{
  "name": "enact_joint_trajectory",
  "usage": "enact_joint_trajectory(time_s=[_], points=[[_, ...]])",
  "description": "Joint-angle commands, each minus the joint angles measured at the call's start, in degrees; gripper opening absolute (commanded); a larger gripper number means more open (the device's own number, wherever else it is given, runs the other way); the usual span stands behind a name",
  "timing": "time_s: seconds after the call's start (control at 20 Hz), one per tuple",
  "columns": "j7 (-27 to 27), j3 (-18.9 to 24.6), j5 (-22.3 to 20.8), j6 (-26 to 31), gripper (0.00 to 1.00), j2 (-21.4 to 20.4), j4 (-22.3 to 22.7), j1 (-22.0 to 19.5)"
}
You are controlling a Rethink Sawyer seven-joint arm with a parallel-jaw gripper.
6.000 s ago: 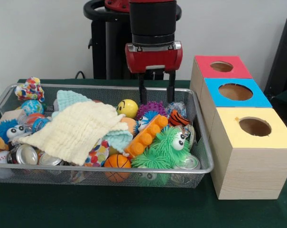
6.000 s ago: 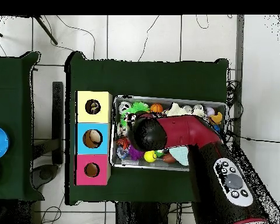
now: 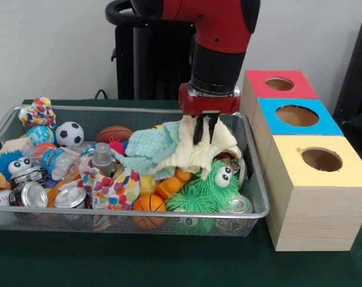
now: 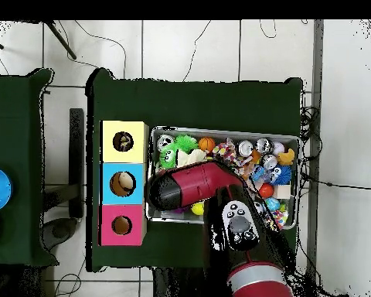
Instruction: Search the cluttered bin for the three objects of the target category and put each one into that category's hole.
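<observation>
Soft and floppy, the spotted cloth point(image 3: 116, 190) lies low in the picture's left half inside the wire bin point(image 3: 261, 206), easy to pinch at a fold, while the gripper point(image 3: 205, 128) fingers are clamped on the yellow waffle cloth point(image 3: 195, 152).

Green fuzzy monster point(image 3: 207, 190), mini basketball point(image 3: 149, 203), soccer ball point(image 3: 69, 134), cans point(image 3: 29, 194)

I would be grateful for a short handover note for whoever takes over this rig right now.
Claw: down in the wire bin, fingers shut on the pale-yellow waffle cloth, which is not a target.
Targets: one spotted cloth piece lies near the bin's front; another sits at its far corner, away from the boxes. A third is not visible.
Yellow-topped box's hole: something light-coloured is inside.
Left: drop the waffle cloth, place the spotted pieces.
</observation>
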Motion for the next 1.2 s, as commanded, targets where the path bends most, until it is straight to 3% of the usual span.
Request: enact_joint_trajectory(time_s=[0.05,0.5,0.75,0.9,1.2], points=[[5.02,-0.01,0.77,-0.15,1.0,4.87,-1.47,-1.1],[4.68,-0.05,0.43,-0.25,1.0,5.1,-2.05,-0.79],[3.14,1.06,0.73,-0.32,1.0,3.26,-2.14,-2.1],[1.1,0.84,-0.18,1.41,1.0,1.92,-4.47,-2.26],[-4.35,3.99,2.71,8.31,1.0,-1.67,-5.67,-5.71]])
